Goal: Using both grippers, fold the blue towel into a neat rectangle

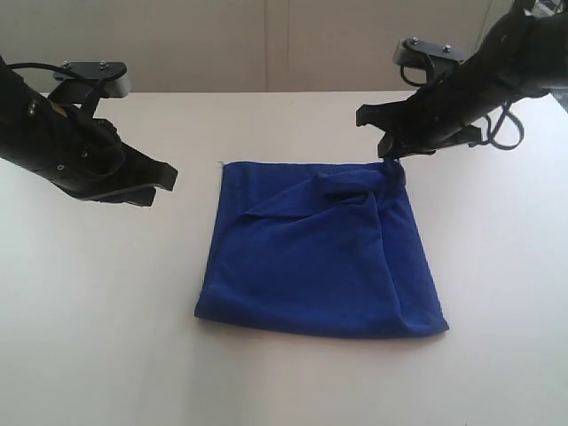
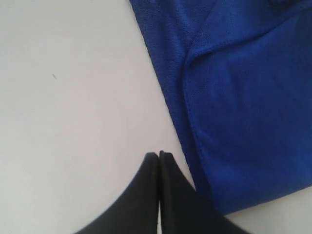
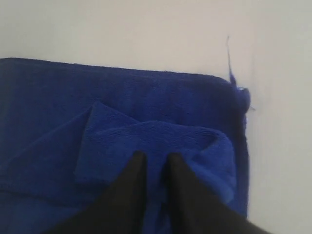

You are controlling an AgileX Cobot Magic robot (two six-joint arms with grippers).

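Towel front edge: closest thing to the exterior camera is the near hem of the blue towel (image 1: 319, 257); it lies flat on the white table (image 1: 106, 337), already doubled into a rough square, so not a tidy rectangle yet

Left gripper (image 1: 155, 182): hovering off to the side of the cloth, well clear of its edge; the wrist view shows the tips pressed together with nothing between them; the towel's side hem runs past just beside the tips, not touching as far as I can tell

Right gripper (image 1: 397, 153): sitting right over the far corner of the towel, on its own side; in its wrist view the fingers (image 3: 130, 170) show only a thin gap, with bunched cloth directly under them; can't tell if any fabric is actually pinched or if they're just resting above it

Messy bit: a loose flap (image 3: 151, 141) is crumpled just ahead of the right tips, with diagonal creases running from there toward the near edge; a stray thread (image 3: 229, 58) pokes out at the far corner

Step in hand: my guess, one fold is done and the right arm is dealing with that rumpled corner

Next move: probably flatten or re-lay the flap so the edges line up; then both pincers need a corner each for another fold, meaning the left one has to open and come in to the hem
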